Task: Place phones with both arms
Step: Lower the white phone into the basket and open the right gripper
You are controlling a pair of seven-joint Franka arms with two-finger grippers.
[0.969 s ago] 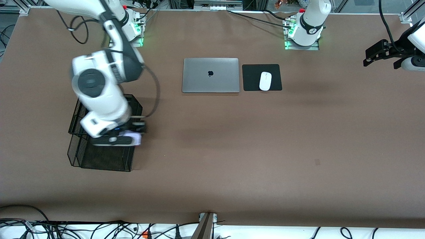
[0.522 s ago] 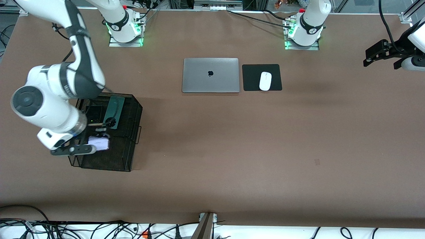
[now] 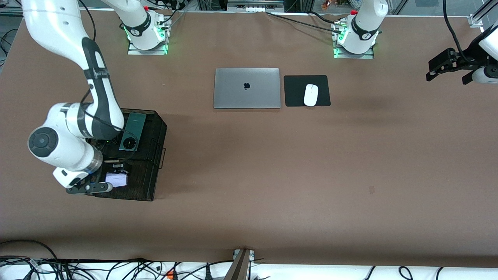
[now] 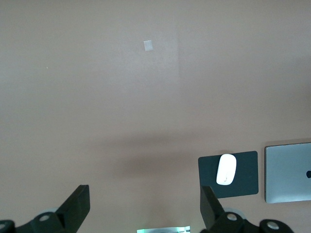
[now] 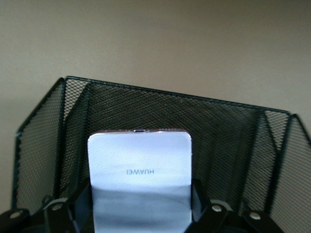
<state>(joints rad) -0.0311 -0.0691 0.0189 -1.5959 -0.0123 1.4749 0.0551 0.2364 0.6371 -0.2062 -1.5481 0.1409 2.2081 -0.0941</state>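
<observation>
My right gripper (image 3: 113, 177) is shut on a small pale lilac-white phone (image 3: 118, 180) and holds it over the nearer compartment of a black mesh basket (image 3: 151, 187). In the right wrist view that phone (image 5: 140, 170) stands between the fingers of the right gripper (image 5: 140, 209), with the basket's mesh walls (image 5: 223, 126) around it. A long dark green phone (image 3: 132, 130) lies in the basket's farther part, beside the right arm's forearm. My left gripper (image 3: 447, 68) hangs open and empty over the left arm's end of the table; the left gripper (image 4: 145, 213) sees bare table under it.
A closed grey laptop (image 3: 246, 88) lies mid-table near the bases. Beside it, toward the left arm's end, a white mouse (image 3: 311, 95) rests on a black pad (image 3: 323, 98). The left wrist view shows the mouse (image 4: 226, 169) and laptop (image 4: 289, 172).
My right arm has swung toward its own end of the table, carrying the lilac-white phone from the basket's edge to over its nearer compartment and uncovering the green phone. The left arm barely shifted.
</observation>
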